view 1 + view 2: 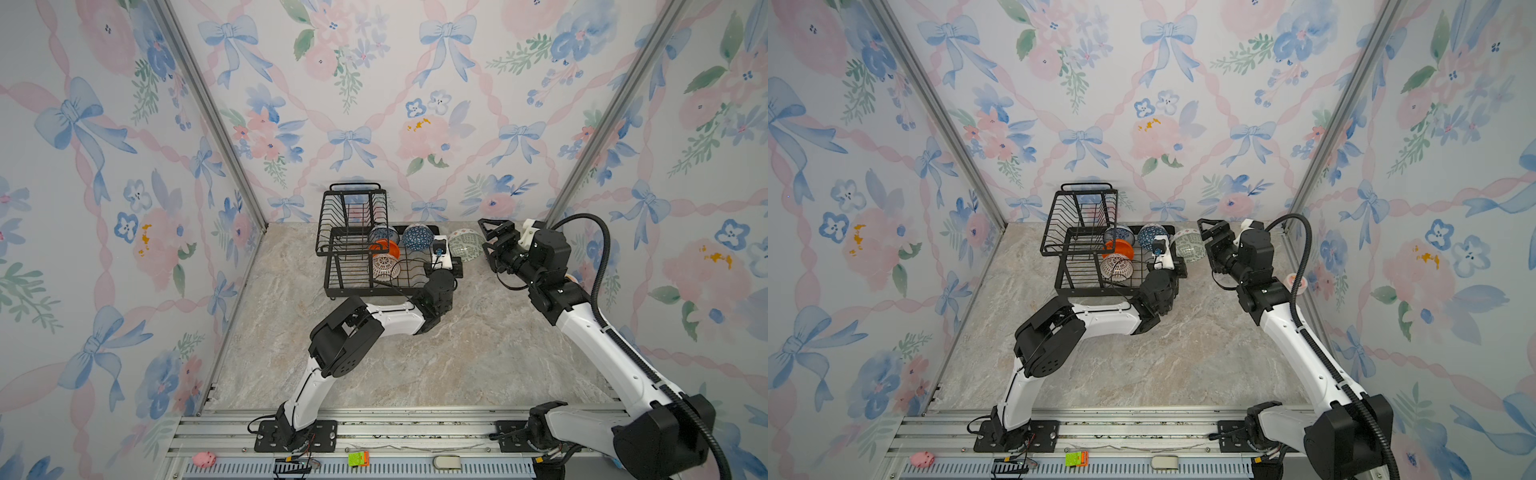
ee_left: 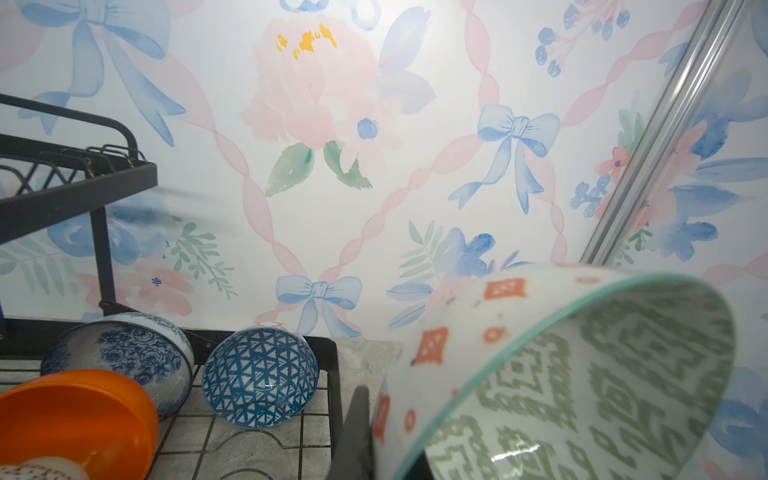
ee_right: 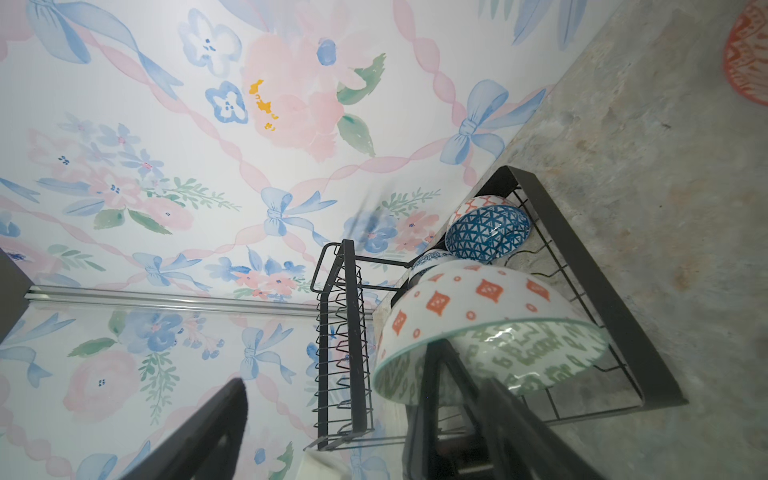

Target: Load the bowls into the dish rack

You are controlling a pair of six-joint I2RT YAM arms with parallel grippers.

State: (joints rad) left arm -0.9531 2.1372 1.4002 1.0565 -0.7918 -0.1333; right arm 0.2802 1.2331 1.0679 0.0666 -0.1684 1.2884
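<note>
Pale green bowl (image 1: 466,244) beside dish rack (image 1: 345,250), clenched in left gripper (image 1: 457,259); right gripper (image 1: 485,237) spread, close by.

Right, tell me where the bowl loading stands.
Done: floral, orange, blue geometric and white lined bowls sit in the dish rack. In hand: the left gripper holds the pale green bowl tilted beside the rack, the right gripper open next to it. Left: that bowl and the orange-white bowl on the table.

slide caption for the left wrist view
green-patterned bowl held by its rim beside the dish rack, orange bowl already inside
</note>
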